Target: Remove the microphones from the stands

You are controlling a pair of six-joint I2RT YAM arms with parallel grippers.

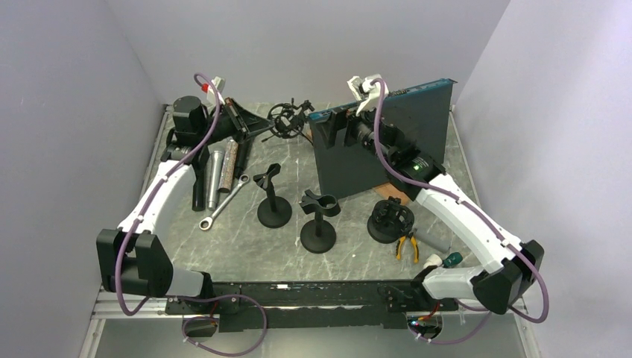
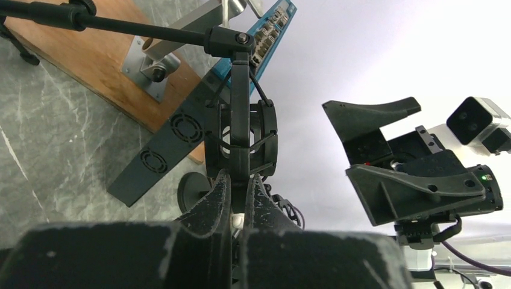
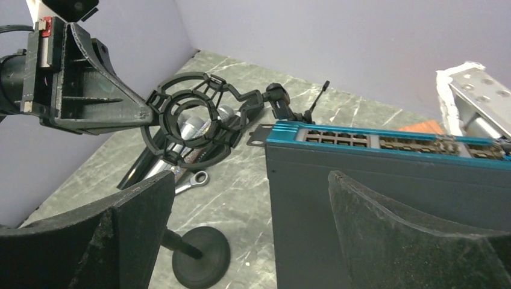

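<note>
The left gripper (image 2: 239, 180) reaches to the ring holder (image 2: 240, 120) in the upper centre of the overhead view. In the left wrist view its two fingers are pressed together on the lower rim of the ring holder, pinching it. A small pale part shows between the fingers just below the rim; what it is cannot be told. The ring holder hangs from a black rod (image 2: 138, 30) that runs in from the upper left of that view.

In the right wrist view the ring holder sits upper left, with the tip of the left gripper touching its left side. The table (image 1: 350, 253) is visible through the ring.

A silver microphone (image 1: 215, 175) lies flat on the table in the left part of the overhead view, below the left gripper and just beside a wrench (image 1: 223, 201). No microphone sits inside the ring holder.

The right gripper (image 3: 248, 180) has its fingers spread wide and grips nothing. It hovers at the left end of a dark panel (image 1: 387, 142) with a blue top edge.

Two black stands (image 1: 273, 201) rise upright at the centre of the table.
</note>
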